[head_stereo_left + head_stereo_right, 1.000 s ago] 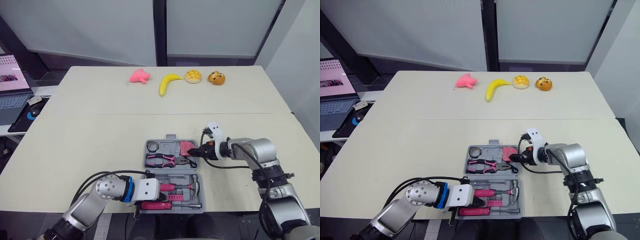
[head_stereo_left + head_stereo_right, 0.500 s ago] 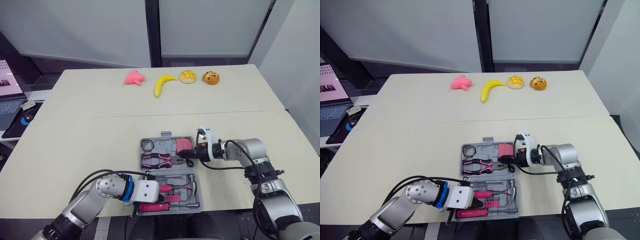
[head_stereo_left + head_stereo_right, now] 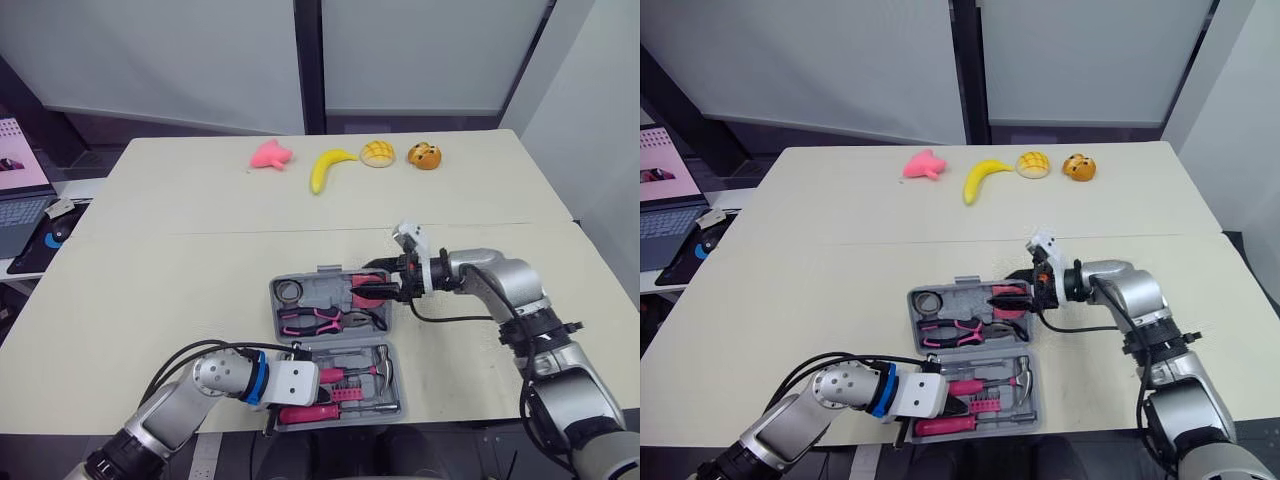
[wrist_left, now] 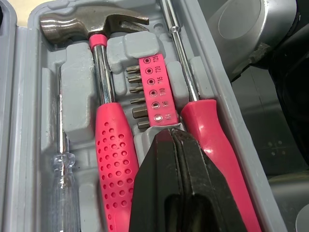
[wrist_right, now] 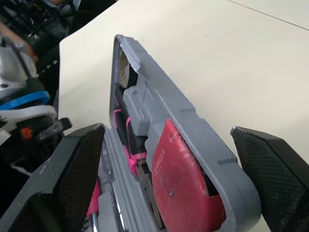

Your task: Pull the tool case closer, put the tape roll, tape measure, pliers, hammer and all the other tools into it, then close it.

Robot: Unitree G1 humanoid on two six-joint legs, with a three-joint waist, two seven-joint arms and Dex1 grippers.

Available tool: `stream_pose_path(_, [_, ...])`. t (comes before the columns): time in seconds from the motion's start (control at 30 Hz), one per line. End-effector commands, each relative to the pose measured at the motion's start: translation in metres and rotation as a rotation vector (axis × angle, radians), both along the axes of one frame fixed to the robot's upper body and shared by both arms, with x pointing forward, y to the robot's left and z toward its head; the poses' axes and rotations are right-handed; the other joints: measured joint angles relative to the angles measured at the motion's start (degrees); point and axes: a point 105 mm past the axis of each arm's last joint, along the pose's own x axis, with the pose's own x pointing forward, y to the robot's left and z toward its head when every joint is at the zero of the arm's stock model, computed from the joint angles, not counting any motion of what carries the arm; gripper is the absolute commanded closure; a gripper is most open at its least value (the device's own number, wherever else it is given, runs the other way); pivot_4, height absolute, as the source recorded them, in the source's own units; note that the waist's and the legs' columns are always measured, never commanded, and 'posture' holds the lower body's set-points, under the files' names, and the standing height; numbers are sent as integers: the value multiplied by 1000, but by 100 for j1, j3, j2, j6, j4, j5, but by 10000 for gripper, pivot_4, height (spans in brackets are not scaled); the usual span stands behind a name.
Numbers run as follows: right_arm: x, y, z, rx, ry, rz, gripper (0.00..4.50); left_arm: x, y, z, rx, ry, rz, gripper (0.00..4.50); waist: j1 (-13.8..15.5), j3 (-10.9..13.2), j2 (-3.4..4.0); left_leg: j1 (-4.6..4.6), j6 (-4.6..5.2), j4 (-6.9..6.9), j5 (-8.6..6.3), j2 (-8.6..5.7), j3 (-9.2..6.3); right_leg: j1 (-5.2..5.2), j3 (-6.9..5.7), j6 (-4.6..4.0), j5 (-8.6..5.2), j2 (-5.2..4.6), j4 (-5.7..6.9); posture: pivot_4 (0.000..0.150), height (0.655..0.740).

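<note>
Item: grey tool case (image 3: 275, 312), lying open near the front edge of the table (image 3: 200, 270). The far half holds the tape roll (image 3: 290, 292), pliers (image 3: 320, 320) and pink tape measure (image 5: 181, 179). In the right wrist view this half appears tipped up off the table. The near half holds the hammer (image 4: 107, 116), a pink-handled screwdriver (image 4: 212, 125), a clear-handled screwdriver (image 4: 65, 193) and a pink bit strip (image 4: 150, 82), all seated in their moulded slots. Right gripper (image 3: 380, 282): fingers spread wide, straddling the right end of the far half and not clamped on it. Left gripper (image 4: 171, 140): fingers pressed together with nothing between them, tips down inside the near half at the foot of the bit strip. Condition: all tools appear stowed, and closing is judged to be the step in hand. Hazards: the far half would swing down onto the left gripper if that gripper is not drawn out of the tray first. The unclamped right fingers could slide off the rim and let the half drop. As the half tilts, the tape measure, pliers or tape roll could fall from their pockets and block the latch. A hard push could shift the case toward the table's front edge.
</note>
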Motion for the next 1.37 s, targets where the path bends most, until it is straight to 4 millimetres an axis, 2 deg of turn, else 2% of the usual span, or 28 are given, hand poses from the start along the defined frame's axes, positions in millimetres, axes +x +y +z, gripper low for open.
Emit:
stream_pose_path(0.03, [-19, 5, 10, -15, -56, 130, 533, -2, 12, -10, 24, 61, 96, 45000, 1, 0, 0, -2, 0, 0, 0, 0, 0, -2, 0, 0, 0, 0, 0, 1500, 7193])
stream_pose_path(0.13, [-27, 6, 9, -30, -74, 164, 533, -3, 18, 13, -68, 59, 147, 45000, -16, 2, -4, -6, 0, 0, 0, 2, 0, -8, 0, 0, 0, 0, 0, 1500, 7193])
stream_pose_path(0.23, [-30, 7, 16, -25, -109, 176, 533, -11, 28, 42, -177, 134, 217, 45000, -18, 8, 0, -18, 0, -1, 0, 6, 0, -28, 0, -2, -1, 1, 3, 1500, 7193])
stream_pose_path(0.33, [-41, 2, 26, -48, -168, 221, 533, -35, 55, 65, -190, 310, 292, 45000, -5, 20, -13, -22, -1, 1, 0, 7, -2, -28, -1, -3, -2, -1, 0, 1500, 7193])
stream_pose_path(0.4, [-49, -2, 30, -75, -203, 256, 533, -50, 73, 70, -148, 401, 339, 45000, 1, 23, -10, -21, -1, 0, -1, 4, -1, -27, 0, -3, -2, -5, -8, 1500, 7193])
stream_pose_path(0.47, [-64, -9, 32, -126, -244, 310, 533, -54, 106, 65, -76, 423, 454, 45000, 12, 26, -5, -22, 0, 0, -2, 2, 0, -25, 0, -3, -2, -7, -15, 1500, 7193])
stream_pose_path(0.53, [-77, -17, 31, -180, -269, 360, 533, -51, 132, 60, -25, 384, 553, 45000, 55, 31, -1, -21, 2, -2, -3, 2, -1, -25, -5, -3, -2, -8, -28, 1500, 7193])
stream_pose_path(0.63, [-100, -34, 21, -294, -290, 459, 533, -34, 152, 55, -13, 283, 668, 45000, 154, 36, -3, -19, 3, -2, -4, 3, -8, -34, -13, -2, -2, -8, -35, 1500, 7193])
stream_pose_path(0.77, [-109, -58, 9, -433, -309, 509, 533, -23, 153, 48, -47, 214, 723, 45000, 181, 37, -8, -18, 6, -1, -7, 3, -5, -27, -12, 12, 6, -11, -59, 1500, 7193])
stream_pose_path(0.93, [-102, -76, 14, -498, -356, 488, 533, -20, 156, 52, -75, 173, 757, 45000, 152, 37, -17, -19, 7, -3, -8, 6, -1, -19, -10, 8, 11, -11, -63, 1500, 7193])
stream_pose_path(1.03, [-100, -86, 28, -502, -378, 459, 533, -15, 165, 69, -81, 126, 760, 45000, 161, 38, -17, -23, 7, -4, -8, 8, -1, -16, -11, 6, 11, -10, -64, 1500, 7193])
stream_pose_path(1.13, [-100, -98, 43, -523, -398, 443, 533, -10, 173, 89, -42, -13, 737, 45000, 168, 41, -17, -32, 7, -2, -8, 8, -1, -17, -12, 6, 11, -11, -66, 1500, 7193])
stream_pose_path(1.27, [-95, -108, 58, -544, -421, 411, 533, -11, 174, 100, -39, -31, 707, 45000, 168, 41, -16, -30, 8, -5, -8, 8, -2, -17, -14, 3, 15, -11, -87, 1500, 7193])
stream_pose_path(1.37, [-94, -111, 58, -569, -430, 424, 533, -7, 175, 99, -40, -35, 705, 45000, 167, 41, -16, -31, 9, -5, -9, 9, 0, -17, -13, 2, 16, -12, -88, 1500, 7193])
